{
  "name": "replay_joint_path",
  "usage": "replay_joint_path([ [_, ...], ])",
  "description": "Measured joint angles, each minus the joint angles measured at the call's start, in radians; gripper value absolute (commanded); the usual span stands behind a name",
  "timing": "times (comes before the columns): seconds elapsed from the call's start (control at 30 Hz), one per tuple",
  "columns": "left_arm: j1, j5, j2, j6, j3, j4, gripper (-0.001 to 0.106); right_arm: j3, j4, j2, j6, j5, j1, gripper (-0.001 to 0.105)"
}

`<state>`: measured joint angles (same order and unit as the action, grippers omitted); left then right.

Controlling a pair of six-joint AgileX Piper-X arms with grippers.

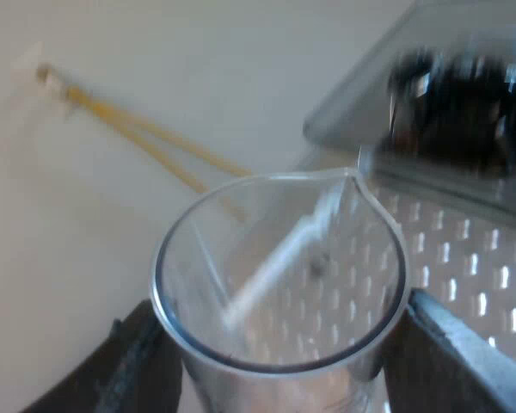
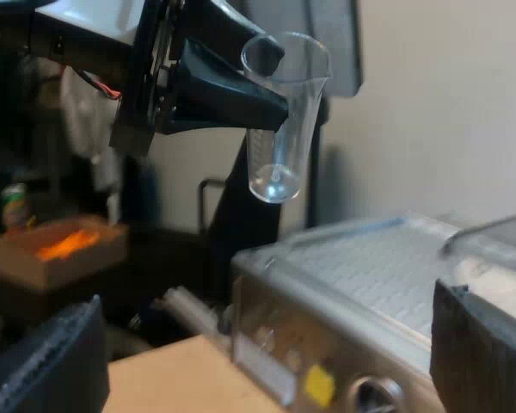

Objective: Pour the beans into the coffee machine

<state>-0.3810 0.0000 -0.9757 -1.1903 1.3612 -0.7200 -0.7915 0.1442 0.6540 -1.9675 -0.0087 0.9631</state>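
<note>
The left claw point(image 1: 284, 361) clamps the measuring glass point(image 1: 279, 275), nearly upright, above the perforated top of the espresso machine point(image 2: 361, 275), near the bean hopper point(image 1: 451, 99). The right claw point(image 2: 267, 348) stands wide at the machine's front. The yellow label point(image 2: 320, 385) there is too small to read.

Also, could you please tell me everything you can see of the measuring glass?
The measuring glass is a clear, plastic-looking beaker with a round rim and a small pour spout. It looks empty; no beans show inside. The left gripper holds it by the wall, with a black finger pressed on each side. It hangs in the air, mouth up and roughly upright, over the espresso machine's perforated metal top, with the spout towards the bean hopper. It touches nothing else.
</note>
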Motion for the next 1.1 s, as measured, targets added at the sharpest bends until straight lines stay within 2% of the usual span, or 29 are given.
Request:
replay_joint_path([
  [0.07,0.046,0.016,0.051,-0.029,-0.081,0.012,0.004,0.000,0.002,0.002,0.000,0.000,0.003,0.078],
  [0.17,0.149,0.088,0.129,-0.093,-0.190,0.024,0.004,0.000,0.013,0.064,0.000,0.000,0.070,0.078],
  [0.23,0.255,0.173,0.195,-0.140,-0.268,0.045,0.004,0.000,0.016,0.113,0.000,0.000,0.102,0.078],
  [0.27,0.285,0.188,0.213,-0.147,-0.282,0.054,0.004,0.000,0.016,0.122,0.000,0.000,0.106,0.078],
  [0.33,0.391,0.265,0.267,-0.164,-0.353,0.065,0.004,0.000,0.016,0.170,0.004,0.000,0.125,0.078],
  [0.47,0.497,0.341,0.309,-0.193,-0.427,0.088,0.004,0.000,0.023,0.231,0.019,-0.002,0.136,0.078],
  [0.57,0.593,0.401,0.325,-0.297,-0.529,0.198,0.004,0.000,0.011,0.277,0.045,-0.002,0.137,0.078],
  [0.6,0.636,0.408,0.326,-0.346,-0.587,0.259,0.004,0.000,-0.020,0.316,0.053,-0.002,0.137,0.078],
  [0.63,0.648,0.408,0.326,-0.358,-0.605,0.274,0.004,-0.003,-0.032,0.332,0.055,-0.002,0.137,0.078],
  [0.73,0.703,0.413,0.292,-0.405,-0.733,0.383,0.004,-0.003,-0.082,0.461,0.061,-0.008,0.137,0.078],
  [0.93,0.742,0.414,0.267,-0.432,-0.902,0.587,0.004,0.000,-0.194,0.597,0.105,-0.012,0.137,0.078],
  [1.1,0.742,0.416,0.200,-0.437,-0.987,0.756,0.004,0.000,-0.317,0.711,0.106,-0.012,0.137,0.078],
])
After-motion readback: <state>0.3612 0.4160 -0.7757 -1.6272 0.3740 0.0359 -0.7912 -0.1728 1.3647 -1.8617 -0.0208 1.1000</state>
